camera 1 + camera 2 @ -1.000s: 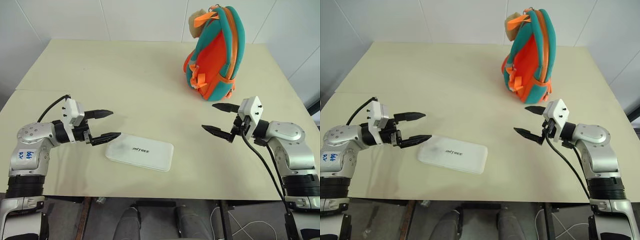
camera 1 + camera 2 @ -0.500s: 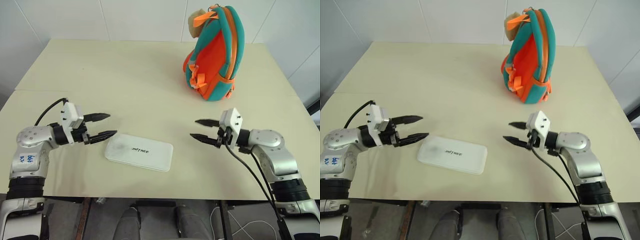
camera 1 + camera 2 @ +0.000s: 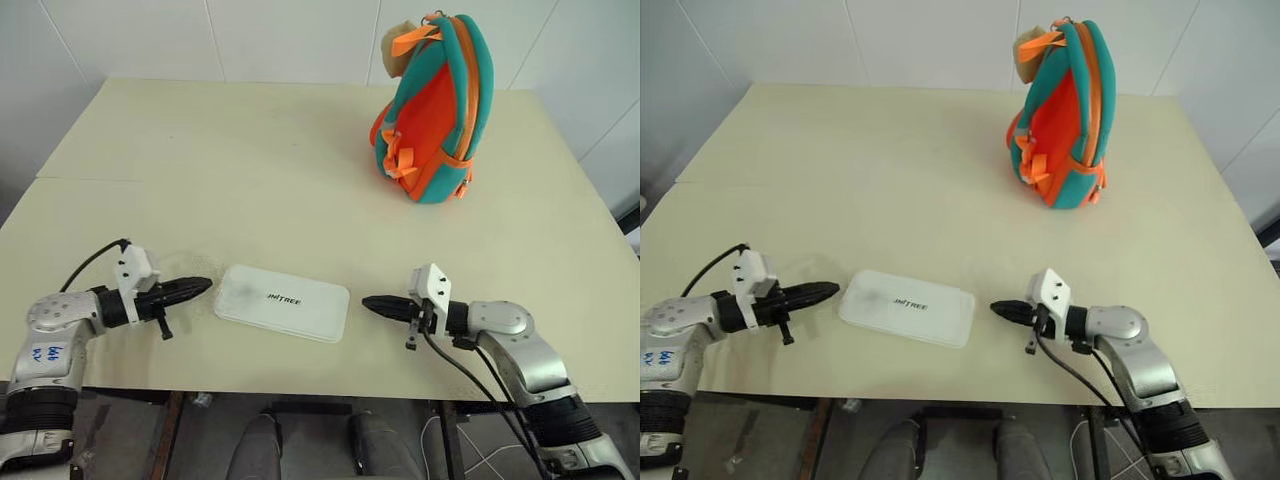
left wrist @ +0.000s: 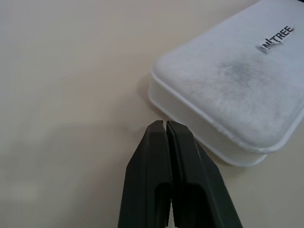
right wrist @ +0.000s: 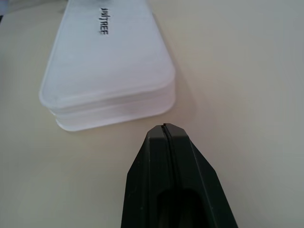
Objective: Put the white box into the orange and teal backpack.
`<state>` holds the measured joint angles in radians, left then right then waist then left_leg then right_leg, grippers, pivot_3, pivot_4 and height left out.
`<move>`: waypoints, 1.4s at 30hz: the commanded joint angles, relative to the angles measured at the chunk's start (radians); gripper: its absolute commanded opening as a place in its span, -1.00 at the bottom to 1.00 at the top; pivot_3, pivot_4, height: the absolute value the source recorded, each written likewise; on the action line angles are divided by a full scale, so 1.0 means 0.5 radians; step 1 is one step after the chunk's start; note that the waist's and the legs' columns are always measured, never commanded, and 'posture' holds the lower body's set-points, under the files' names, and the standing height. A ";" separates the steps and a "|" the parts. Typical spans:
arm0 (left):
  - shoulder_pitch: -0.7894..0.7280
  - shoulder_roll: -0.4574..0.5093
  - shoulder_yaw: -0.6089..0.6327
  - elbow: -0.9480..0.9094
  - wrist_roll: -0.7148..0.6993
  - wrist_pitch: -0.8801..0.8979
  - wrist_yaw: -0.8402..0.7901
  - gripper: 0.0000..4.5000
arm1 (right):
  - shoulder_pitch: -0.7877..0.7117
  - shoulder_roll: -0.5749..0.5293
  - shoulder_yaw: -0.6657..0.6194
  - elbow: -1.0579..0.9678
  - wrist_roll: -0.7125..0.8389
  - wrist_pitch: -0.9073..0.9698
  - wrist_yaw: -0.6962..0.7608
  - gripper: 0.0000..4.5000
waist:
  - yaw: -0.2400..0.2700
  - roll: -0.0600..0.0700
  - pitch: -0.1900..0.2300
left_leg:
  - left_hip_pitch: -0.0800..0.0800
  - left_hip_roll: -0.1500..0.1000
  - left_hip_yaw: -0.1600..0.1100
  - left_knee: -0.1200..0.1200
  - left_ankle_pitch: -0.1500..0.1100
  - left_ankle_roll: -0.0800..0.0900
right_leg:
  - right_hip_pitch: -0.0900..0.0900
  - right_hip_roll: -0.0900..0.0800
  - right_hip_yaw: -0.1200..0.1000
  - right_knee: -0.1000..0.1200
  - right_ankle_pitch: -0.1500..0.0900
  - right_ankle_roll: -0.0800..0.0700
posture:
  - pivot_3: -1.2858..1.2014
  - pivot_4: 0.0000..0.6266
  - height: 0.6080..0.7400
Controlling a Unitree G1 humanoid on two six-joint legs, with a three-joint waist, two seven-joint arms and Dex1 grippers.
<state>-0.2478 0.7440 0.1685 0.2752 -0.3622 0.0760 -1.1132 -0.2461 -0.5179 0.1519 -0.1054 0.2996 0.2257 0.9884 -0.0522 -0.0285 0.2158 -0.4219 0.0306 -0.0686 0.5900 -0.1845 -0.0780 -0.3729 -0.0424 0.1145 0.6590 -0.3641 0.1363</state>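
Lying flat: white box [image 3: 282, 302], "UNITREE" lettering.

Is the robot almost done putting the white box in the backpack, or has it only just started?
Only just started. Done: nothing yet. The white box lies flat on the table, far from the orange and teal backpack, which stands upright at the far side. In hand: the left gripper and right gripper sit low at either end of the box, both shut, neither touching it. Left: lifting the box, carrying it over and getting it inside.
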 commanded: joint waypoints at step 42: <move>-0.133 -0.118 -0.095 -0.124 0.030 0.358 0.162 0.81 | -0.452 -0.485 -0.431 0.542 -0.039 0.071 0.091 0.91 | -0.009 0.000 0.000 | 0.001 -0.001 -0.001 0.001 0.000 0.000 | 0.001 0.000 0.000 0.000 0.001 0.001 | 0.03 -0.52 1.00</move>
<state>-0.3218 0.6637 0.0843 0.2133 -0.3264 0.2209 -1.0246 -0.4598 -0.7362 -0.0290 0.2191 0.2350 0.2096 1.0058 -0.0568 -0.0284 0.2157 -0.4213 0.0303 -0.0689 0.5905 -0.1845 -0.0779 -0.3722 -0.0424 0.1146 0.6590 -0.3638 0.1370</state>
